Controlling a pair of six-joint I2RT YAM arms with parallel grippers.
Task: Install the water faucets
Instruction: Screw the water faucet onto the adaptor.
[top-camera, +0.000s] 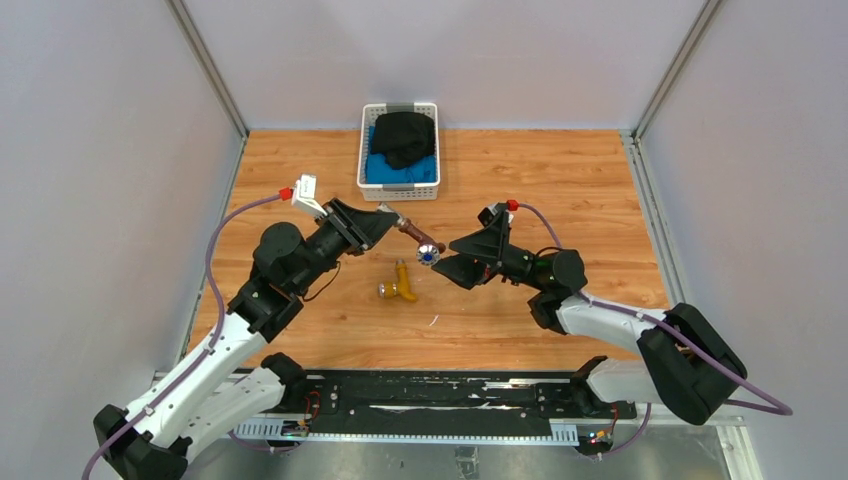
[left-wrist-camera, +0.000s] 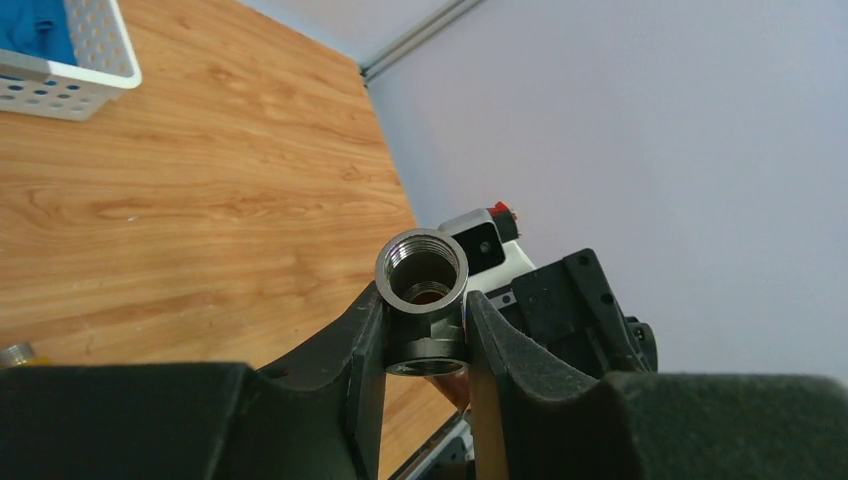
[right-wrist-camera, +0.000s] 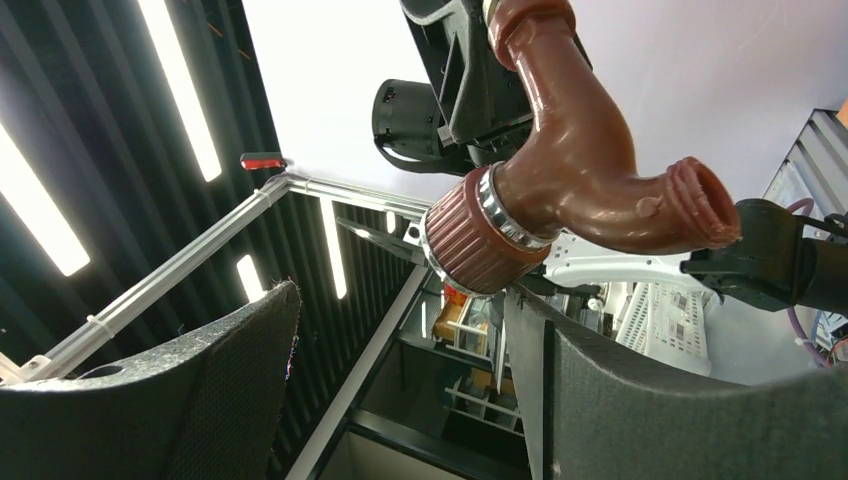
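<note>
My left gripper (top-camera: 385, 218) is shut on a stubby grey threaded fitting (left-wrist-camera: 424, 290), held in the air; in the left wrist view its jaws (left-wrist-camera: 425, 315) clamp the fitting's sides. The dark reddish-brown faucet (top-camera: 412, 233) hangs from that fitting, its blue-marked knob (top-camera: 430, 253) pointing up. In the right wrist view the faucet (right-wrist-camera: 570, 150) and its ribbed knob (right-wrist-camera: 470, 240) sit just beyond the open right gripper (right-wrist-camera: 400, 300), close to its right finger (right-wrist-camera: 620, 390). The brass-yellow faucet (top-camera: 401, 284) lies on the table below.
A white basket (top-camera: 366, 150) holding black and blue cloth stands at the back of the wooden table (top-camera: 560, 180). Grey walls enclose the left, right and back sides. A black rail (top-camera: 440, 395) runs along the near edge between the arm bases.
</note>
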